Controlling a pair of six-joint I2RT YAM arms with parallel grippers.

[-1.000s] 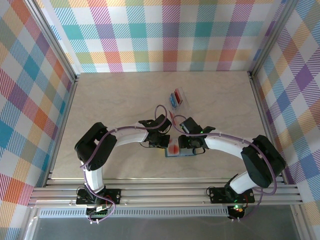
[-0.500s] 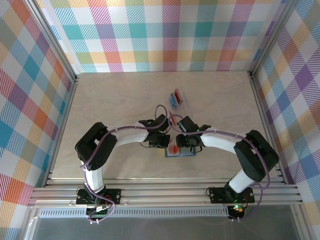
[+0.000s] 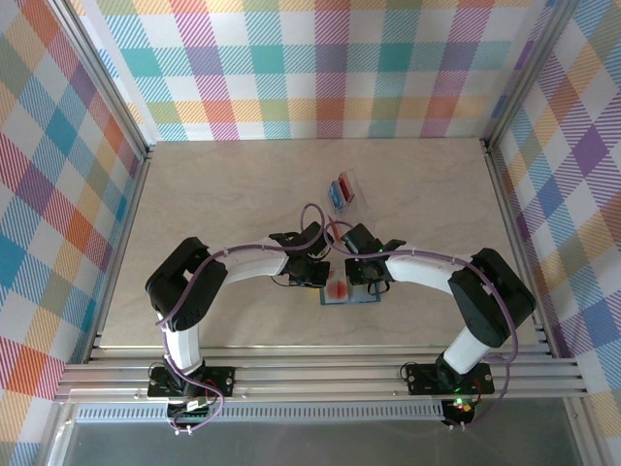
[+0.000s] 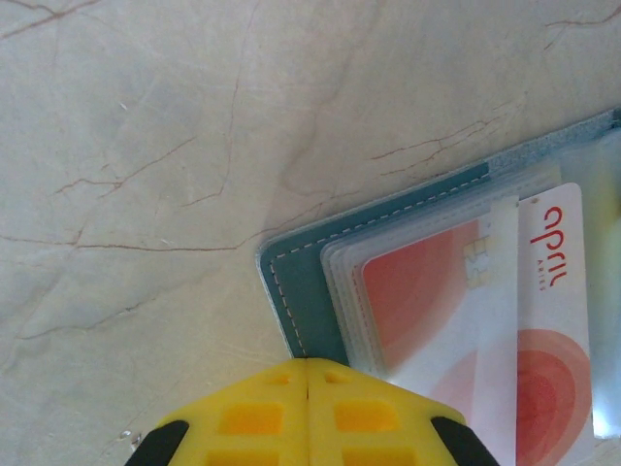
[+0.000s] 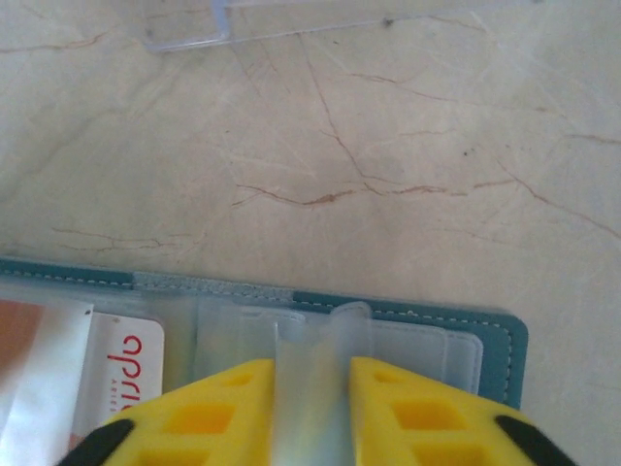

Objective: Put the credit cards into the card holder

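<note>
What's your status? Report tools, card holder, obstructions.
Left tool shut by open card holder's corner. Right tool closing on its clear sleeve. One red card sleeved. Clear case with more cards sits apart, beyond.

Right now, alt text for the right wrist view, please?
Yellow fingers of the right gripper are closing on a clear plastic sleeve of the open teal card holder, lying flat on the marbled table. A red-and-white credit card sits in the holder at lower left; a clear case edges in at top.
</note>
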